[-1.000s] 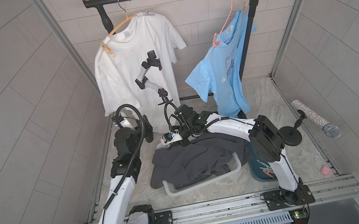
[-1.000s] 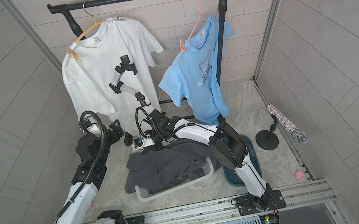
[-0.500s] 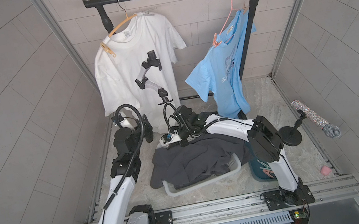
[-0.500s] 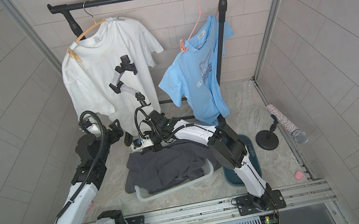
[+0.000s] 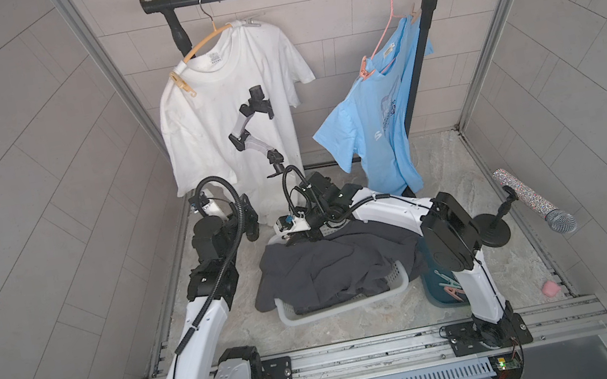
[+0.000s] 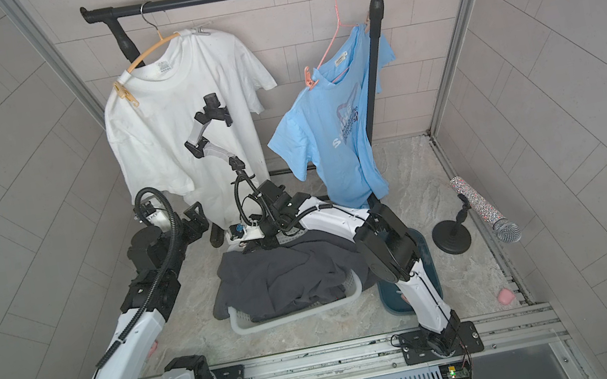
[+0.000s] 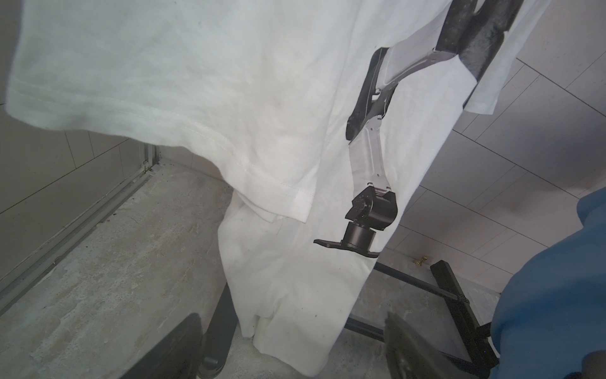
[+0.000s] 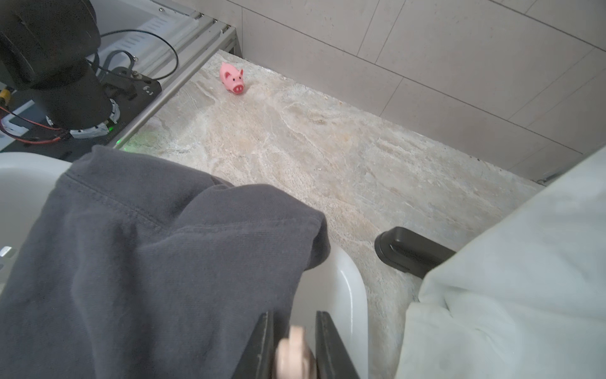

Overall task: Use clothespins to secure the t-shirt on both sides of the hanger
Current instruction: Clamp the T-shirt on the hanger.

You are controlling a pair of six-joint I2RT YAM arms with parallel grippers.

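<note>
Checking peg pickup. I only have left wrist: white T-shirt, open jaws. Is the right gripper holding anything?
Observer: Yes, the right wrist view shows the right gripper shut on a peach plastic clothespin.
Operator: Where is it?
Observer: At the rim of the white plastic laundry basket holding dark grey clothing.
Operator: White shirt pinned?
Observer: In both top views a yellow plastic clothespin clips the white T-shirt to the wooden hanger at one shoulder.

The peach clothespin (image 8: 295,356) in the right tool (image 8: 294,320) is blurred and cut off.
</note>
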